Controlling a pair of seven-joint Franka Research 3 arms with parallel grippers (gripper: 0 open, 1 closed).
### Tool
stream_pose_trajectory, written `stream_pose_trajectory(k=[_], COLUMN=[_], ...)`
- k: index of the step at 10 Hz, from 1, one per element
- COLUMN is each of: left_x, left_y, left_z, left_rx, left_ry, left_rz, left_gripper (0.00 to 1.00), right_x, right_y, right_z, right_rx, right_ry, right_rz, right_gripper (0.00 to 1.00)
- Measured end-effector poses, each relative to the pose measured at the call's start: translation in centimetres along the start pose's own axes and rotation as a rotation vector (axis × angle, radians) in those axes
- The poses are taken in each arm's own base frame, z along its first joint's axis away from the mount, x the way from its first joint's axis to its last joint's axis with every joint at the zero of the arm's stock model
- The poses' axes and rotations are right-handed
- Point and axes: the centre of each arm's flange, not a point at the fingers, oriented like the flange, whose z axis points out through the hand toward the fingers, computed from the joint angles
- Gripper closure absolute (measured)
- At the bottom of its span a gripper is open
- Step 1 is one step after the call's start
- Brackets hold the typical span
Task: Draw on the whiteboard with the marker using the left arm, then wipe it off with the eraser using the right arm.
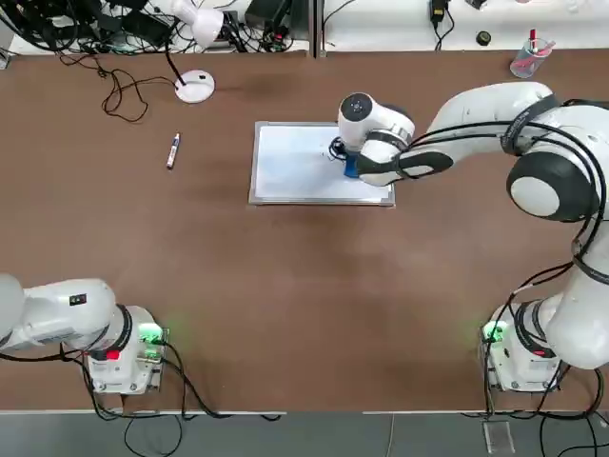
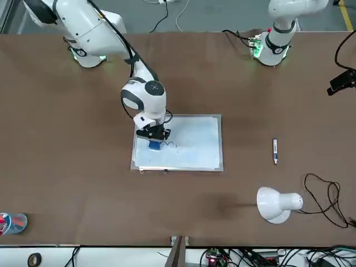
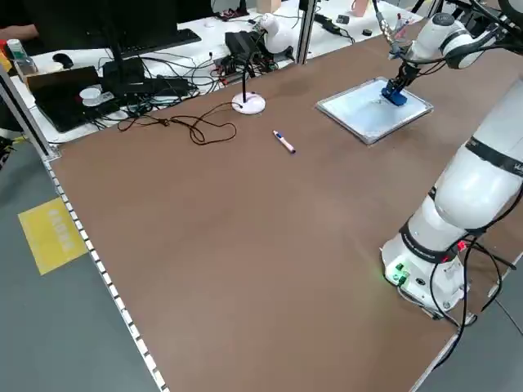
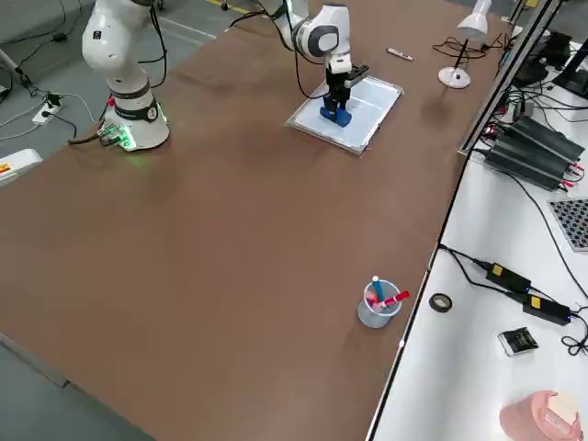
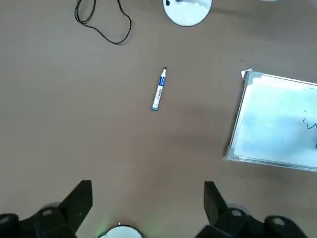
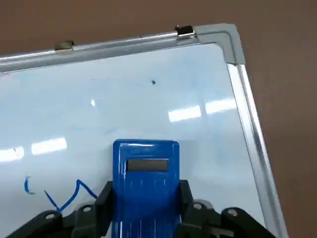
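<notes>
Your right arm point(image 1: 495, 119) reaches out long over the table, its wrist bent so the right gripper point(image 6: 143, 208) points down at the whiteboard point(image 1: 295, 162). Its fingers point(image 6: 101, 203) pinch the blue eraser point(image 6: 145, 183) from both sides, and the block stands out past the fingertips with its far end down on the white surface. Just beside the fingers, on one side of the eraser, you can see a short blue scribble point(image 6: 59, 194) on the board; the board's framed corner point(image 6: 225, 39) lies beyond the eraser's tip.

Your left arm point(image 1: 57, 314) is folded back at its base, near the table's edge. The left gripper point(image 5: 146, 206) hangs above bare table with its fingers point(image 5: 79, 201) spread wide and nothing between them. The marker point(image 5: 158, 89) lies flat on the table well ahead of those fingertips, apart from the whiteboard, with a lamp's round base point(image 5: 187, 10) farther out.
</notes>
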Motion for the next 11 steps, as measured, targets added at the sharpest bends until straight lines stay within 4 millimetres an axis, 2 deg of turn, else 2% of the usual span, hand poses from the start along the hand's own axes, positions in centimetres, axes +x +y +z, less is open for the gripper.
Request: stream_pose_trajectory(k=[5, 11], left_x=[0.1, 0.1], left_y=[-0.2, -0.3], left_z=[0.0, 0.0], left_rx=[0.000, 0.000], left_ry=[0.000, 0.000], left_rz=[-0.004, -0.006], left_gripper=[0.00, 0.00], right_x=[0.2, -0.6], right_y=[-1.4, -5.4], right_z=[0.0, -0.2], right_rx=[0.005, 0.028], right_ry=[0.030, 0.057], right_rz=[0.034, 0.068], right_gripper=[0.44, 0.44])
